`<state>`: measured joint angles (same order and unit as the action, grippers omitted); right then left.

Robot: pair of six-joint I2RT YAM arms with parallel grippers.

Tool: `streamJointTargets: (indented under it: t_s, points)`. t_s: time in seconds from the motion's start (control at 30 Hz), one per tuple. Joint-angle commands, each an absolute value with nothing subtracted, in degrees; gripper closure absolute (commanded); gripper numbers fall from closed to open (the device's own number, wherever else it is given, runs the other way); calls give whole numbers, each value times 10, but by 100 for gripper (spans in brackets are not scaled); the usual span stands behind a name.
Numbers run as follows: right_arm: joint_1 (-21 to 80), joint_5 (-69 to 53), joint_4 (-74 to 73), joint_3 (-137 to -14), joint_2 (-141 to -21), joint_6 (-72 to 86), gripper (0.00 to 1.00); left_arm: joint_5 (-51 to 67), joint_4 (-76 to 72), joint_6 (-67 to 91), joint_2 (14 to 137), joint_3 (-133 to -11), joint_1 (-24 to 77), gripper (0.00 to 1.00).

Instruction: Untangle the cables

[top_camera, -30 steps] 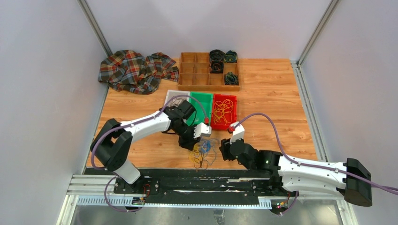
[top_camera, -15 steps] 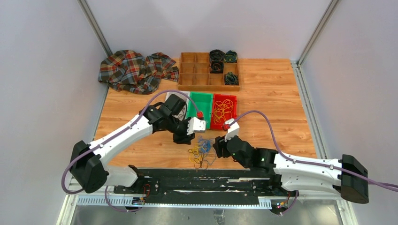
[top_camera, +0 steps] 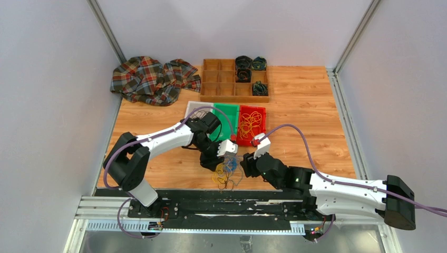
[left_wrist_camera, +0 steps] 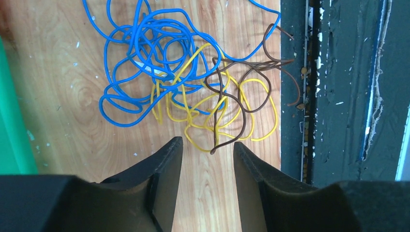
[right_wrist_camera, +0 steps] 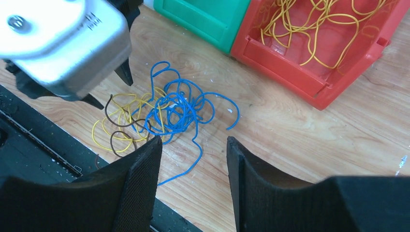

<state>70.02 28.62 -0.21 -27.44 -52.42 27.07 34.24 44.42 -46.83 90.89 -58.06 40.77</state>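
With the cables [left_wrist_camera: 183, 92] knotted on the bench [left_wrist_camera: 58, 159] just ahead of both part-open, empty end effectors, the left end effector [left_wrist_camera: 205, 145] should nip the brown loop [left_wrist_camera: 244, 121] while the right end effector [right_wrist_camera: 193, 140] pins the blue tangle [right_wrist_camera: 179, 108].

No legible writing anywhere.
Faint marks on the white housing [right_wrist_camera: 63, 46] of the left gripper [right_wrist_camera: 111, 88], seen from the right wrist, are too small to read.

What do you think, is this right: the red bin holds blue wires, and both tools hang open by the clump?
No: the right wrist view shows yellow wires in the red bin, not blue. The left tool and right tool do hang open by the clump.
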Motion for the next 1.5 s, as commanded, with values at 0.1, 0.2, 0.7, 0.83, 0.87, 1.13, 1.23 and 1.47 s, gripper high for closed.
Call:
streamJointTargets:
  t_s: [0.1, 0.2, 0.7, 0.83, 0.87, 1.13, 1.23, 1.47]
  points:
    - [702, 310, -18, -265, -508, 281, 51, 345, 403, -480, 924, -556, 419, 64]
    - [702, 312, -15, -259, -503, 286, 53, 344, 392, -464, 924, -555, 422, 76]
    - [713, 303, 65, -267, -509, 241, 43, 296, 483, -343, 758, -621, 424, 99]
    - [734, 305, 96, -294, -520, 205, 36, 290, 517, -308, 725, -650, 424, 99]
    - [739, 308, 100, -300, -524, 199, 36, 289, 523, -301, 720, -657, 424, 99]
    - [778, 318, 119, -338, -548, 172, 35, 283, 538, -287, 693, -672, 424, 99]
    - [781, 315, 131, -339, -550, 165, 35, 282, 544, -298, 694, -670, 424, 99]
    - [781, 293, 171, -355, -587, 121, 35, 290, 555, -319, 698, -677, 424, 99]
